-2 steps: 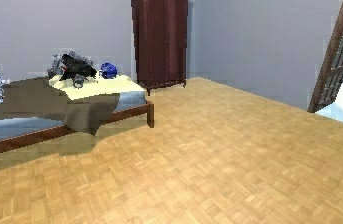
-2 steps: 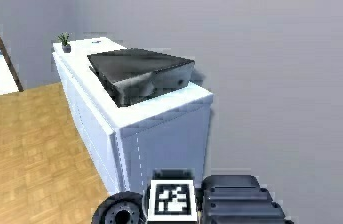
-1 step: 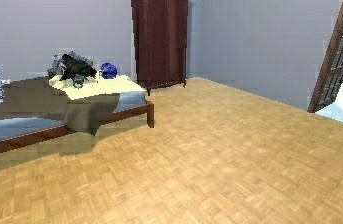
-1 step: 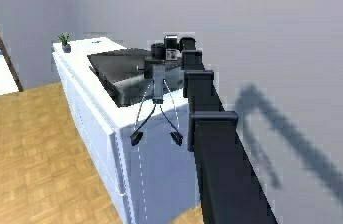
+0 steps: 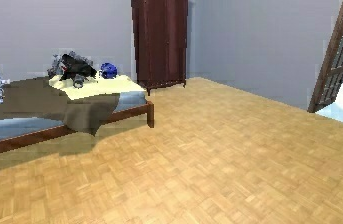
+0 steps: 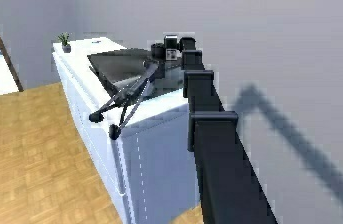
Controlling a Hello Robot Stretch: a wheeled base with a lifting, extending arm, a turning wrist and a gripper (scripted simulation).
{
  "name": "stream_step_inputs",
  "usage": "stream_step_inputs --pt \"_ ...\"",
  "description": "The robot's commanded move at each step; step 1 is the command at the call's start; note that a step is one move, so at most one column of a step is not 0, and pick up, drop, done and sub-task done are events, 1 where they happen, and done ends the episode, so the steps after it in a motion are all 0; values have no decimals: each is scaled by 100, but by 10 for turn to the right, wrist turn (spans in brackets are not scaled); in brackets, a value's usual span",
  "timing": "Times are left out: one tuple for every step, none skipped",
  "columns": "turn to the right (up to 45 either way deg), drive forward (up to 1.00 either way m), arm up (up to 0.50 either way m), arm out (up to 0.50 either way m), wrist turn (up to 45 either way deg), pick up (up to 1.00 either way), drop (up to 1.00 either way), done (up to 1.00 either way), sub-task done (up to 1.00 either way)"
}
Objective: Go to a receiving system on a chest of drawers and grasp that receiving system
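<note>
White chest of drawers [image 6: 79,85] stands against the grey wall. A dark flat slab [image 6: 114,65] lies on its top, likely the receiving system, with a small potted plant [image 6: 65,41] at the far left corner. The arm [image 6: 214,140] reaches over the chest top, probably to put the pincer [image 6: 107,122] at the slab, thin fingers angled down-left past the near edge. Can't tell pincer width, or whether it holds anything. Bed [image 5: 39,110] and dark wardrobe [image 5: 160,42] ahead, not relevant.

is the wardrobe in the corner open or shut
Shut: the wardrobe has its doors flat and flush, with no interior showing.
</note>
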Motion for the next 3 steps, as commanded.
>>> stream_step_inputs --pt "0 0 0 0 450 0 0 0 0" --pt "0 0 0 0 150 0 0 0 0" --pt "0 0 0 0 -450 0 0 0 0"
